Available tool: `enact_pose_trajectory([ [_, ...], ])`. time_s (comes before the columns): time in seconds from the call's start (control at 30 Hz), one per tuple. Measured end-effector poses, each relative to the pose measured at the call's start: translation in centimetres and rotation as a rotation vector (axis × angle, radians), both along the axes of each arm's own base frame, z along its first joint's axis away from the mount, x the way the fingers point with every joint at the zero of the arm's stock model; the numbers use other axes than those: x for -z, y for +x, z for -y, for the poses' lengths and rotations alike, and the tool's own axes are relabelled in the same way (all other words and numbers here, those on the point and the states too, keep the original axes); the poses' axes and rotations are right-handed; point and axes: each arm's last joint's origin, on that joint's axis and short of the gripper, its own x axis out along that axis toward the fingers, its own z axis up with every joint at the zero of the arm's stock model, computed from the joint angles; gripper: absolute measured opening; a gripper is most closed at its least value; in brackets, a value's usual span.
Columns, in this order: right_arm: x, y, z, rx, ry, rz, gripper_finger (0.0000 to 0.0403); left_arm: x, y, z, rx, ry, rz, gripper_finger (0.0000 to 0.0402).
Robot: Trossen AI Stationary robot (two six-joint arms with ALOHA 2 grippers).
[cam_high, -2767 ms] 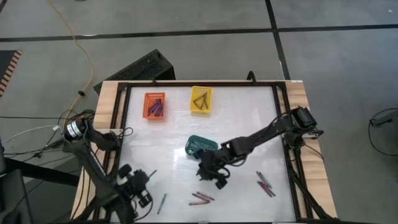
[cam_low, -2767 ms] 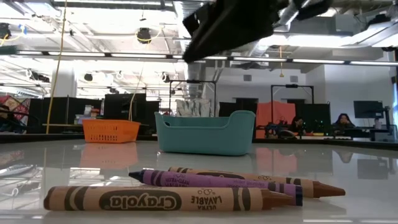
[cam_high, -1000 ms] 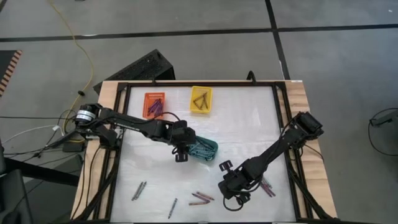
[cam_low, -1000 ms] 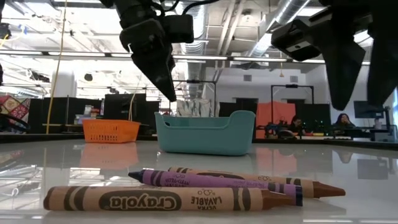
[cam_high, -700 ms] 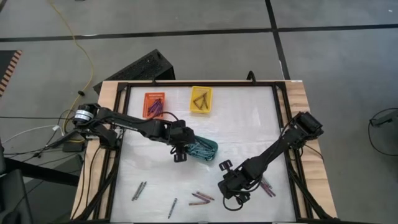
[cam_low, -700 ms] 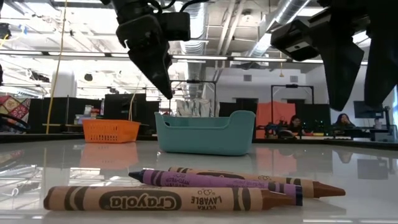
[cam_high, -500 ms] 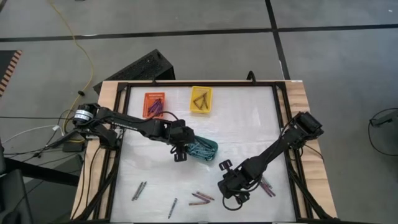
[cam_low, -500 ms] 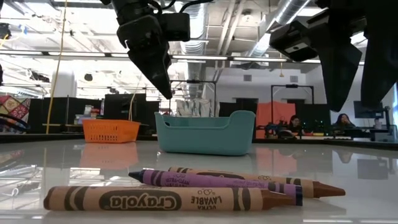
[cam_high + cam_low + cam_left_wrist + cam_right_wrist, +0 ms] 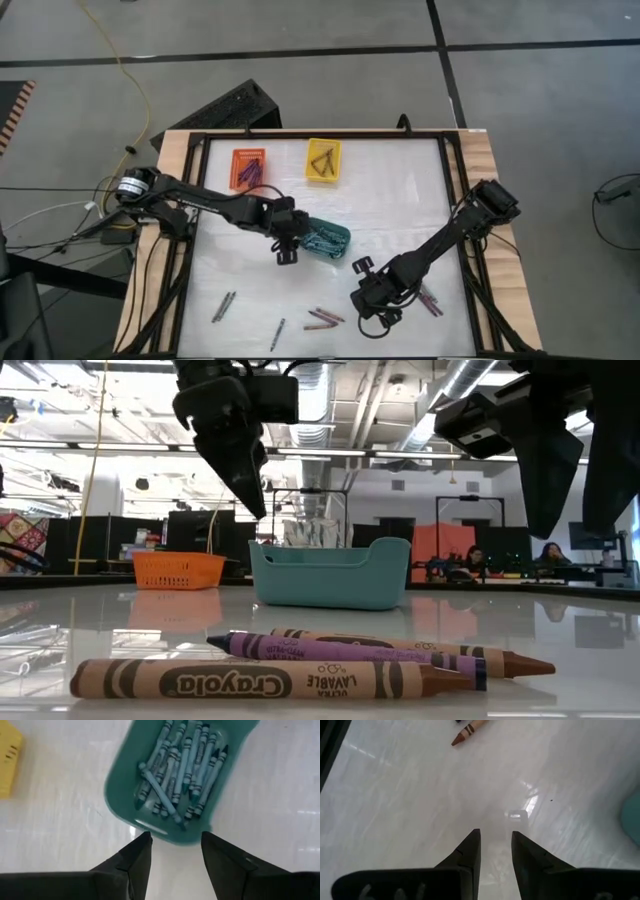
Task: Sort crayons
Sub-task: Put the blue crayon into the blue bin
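Teal-grey crayons [image 9: 176, 775] lie heaped in the teal basket [image 9: 326, 238] mid-counter; purple ones fill the orange basket [image 9: 249, 169], brown ones the yellow basket [image 9: 323, 160]. Loose crayons [image 9: 324, 318] remain scattered along the counter's [image 9: 390, 190] near edge. Left gripper [image 9: 172, 845] hangs just beside the teal basket's rim, jaws apart and empty. Right gripper [image 9: 496, 845] hovers near the loose sticks, jaws parted, holding nothing.

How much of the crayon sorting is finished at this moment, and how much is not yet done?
Done: teal crayons lie in the teal plastic basket, purple ones in the orange basket, brown ones in the yellow basket. In hand: nothing; the left gripper and right gripper are open and empty. Left: loose crayons on the white table.
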Motion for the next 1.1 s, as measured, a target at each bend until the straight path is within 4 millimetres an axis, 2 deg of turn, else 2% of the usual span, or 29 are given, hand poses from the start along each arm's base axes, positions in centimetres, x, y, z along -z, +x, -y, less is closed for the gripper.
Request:
enact_pose_trajectory([
  [0.23, -0.5, -0.4, 0.4, 0.0, -0.025, 0.003, 0.0103, -0.5, -2.6, 3.9, 0.005, -0.052, -0.104, 0.0161],
  [0.4, -2.3, -0.9, 1.1, -0.007, -0.035, 0.055, 0.0103, -1.0, -4.5, 7.7, -0.01, -0.115, -0.123, 0.0161],
  [0.6, -4.6, -1.6, 2.8, 0.003, -0.052, 0.124, 0.0103, -1.0, -6.3, 12.0, -0.08, -0.196, -0.085, 0.0161],
  [0.8, -6.3, -2.0, 4.4, 0.031, -0.04, 0.165, 0.0103, -1.2, -7.9, 14.9, -0.183, -0.25, 0.0, 0.0161],
  [0.93, -6.7, -2.0, 4.9, 0.034, -0.047, 0.176, 0.0103, -0.5, -8.1, 17.0, -0.213, -0.307, 0.049, 0.0161],
  [1.1, -6.5, -2.0, 5.4, 0.03, -0.07, 0.156, 0.0103, 1.6, -7.7, 19.0, -0.232, -0.351, 0.034, 0.0161],
])
